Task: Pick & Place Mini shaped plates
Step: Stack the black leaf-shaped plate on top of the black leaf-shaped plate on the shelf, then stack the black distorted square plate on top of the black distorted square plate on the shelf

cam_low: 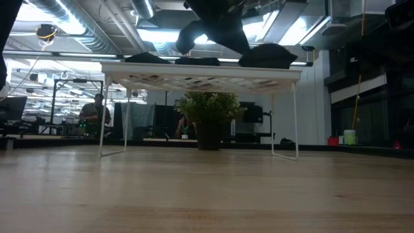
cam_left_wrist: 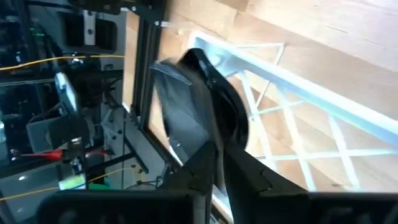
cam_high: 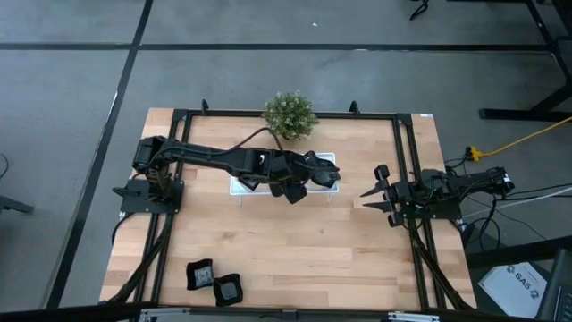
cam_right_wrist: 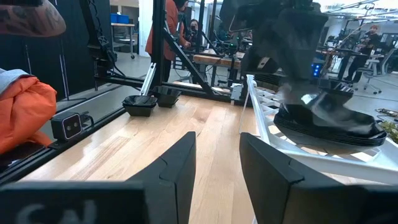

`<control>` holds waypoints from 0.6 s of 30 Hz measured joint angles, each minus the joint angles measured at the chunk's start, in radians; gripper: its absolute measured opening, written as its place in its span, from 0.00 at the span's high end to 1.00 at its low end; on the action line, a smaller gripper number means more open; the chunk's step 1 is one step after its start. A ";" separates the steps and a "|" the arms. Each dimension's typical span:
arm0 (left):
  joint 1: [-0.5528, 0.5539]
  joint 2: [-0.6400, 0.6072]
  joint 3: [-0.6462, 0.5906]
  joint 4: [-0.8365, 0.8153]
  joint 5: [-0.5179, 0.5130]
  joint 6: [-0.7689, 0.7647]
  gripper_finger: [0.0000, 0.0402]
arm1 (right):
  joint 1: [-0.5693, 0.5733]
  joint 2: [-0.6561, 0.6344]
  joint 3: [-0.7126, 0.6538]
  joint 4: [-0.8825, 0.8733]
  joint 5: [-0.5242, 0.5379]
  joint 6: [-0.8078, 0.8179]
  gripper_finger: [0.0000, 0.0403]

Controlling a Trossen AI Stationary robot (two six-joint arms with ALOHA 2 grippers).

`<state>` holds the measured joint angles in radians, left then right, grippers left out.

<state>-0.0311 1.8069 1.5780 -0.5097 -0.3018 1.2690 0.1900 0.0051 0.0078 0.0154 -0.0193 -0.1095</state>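
Overhead, low, 2 wrist cams

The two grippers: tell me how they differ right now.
The left gripper reaches over the white tray with a black plate between its fingers; the right gripper is empty, jaws open. The left arm stretches across the table; the right waits near the right edge. Both are dark, two-fingered.
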 joint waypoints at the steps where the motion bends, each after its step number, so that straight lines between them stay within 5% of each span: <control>1: 0.000 0.000 0.000 -0.008 0.004 0.000 0.92 | 0.000 0.000 0.000 0.000 0.000 0.000 0.69; 18: -0.045 -0.026 0.000 -0.033 -0.105 -0.112 0.83 | 0.000 0.000 0.000 0.000 0.000 0.000 0.69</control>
<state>-0.0763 1.7813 1.5776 -0.5424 -0.4069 1.1573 0.1900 0.0051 0.0076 0.0158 -0.0193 -0.1095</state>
